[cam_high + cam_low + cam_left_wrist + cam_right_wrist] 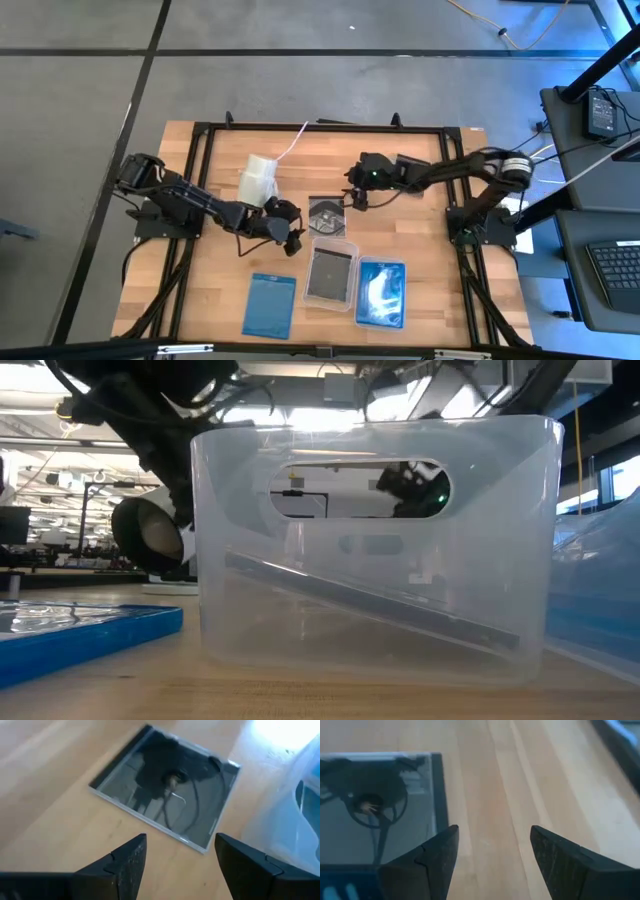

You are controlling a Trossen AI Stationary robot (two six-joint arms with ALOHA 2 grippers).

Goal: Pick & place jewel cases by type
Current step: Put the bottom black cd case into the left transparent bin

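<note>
A clear jewel case (pixel 327 214) with a dark disc lies flat on the wooden table's middle. My left gripper (pixel 293 240) stands open just left of it, and the case (pixel 167 785) shows beyond its fingers. My right gripper (pixel 355 198) stands open at its right side, with bare wood between the fingers and the case (pixel 375 805) beside them. A dark case (pixel 380 605) lies slanted inside a clear tray (pixel 332 272). A blue case (pixel 270 303) lies flat near the front edge. Blue cases (pixel 381 292) sit in a second tray.
A white cup (pixel 258 180) with a cord stands behind my left gripper. The two trays stand side by side in front of the clear case, and one tray's wall (pixel 295 795) is close to my left gripper. Bare wood lies on the table's right part (pixel 420 230).
</note>
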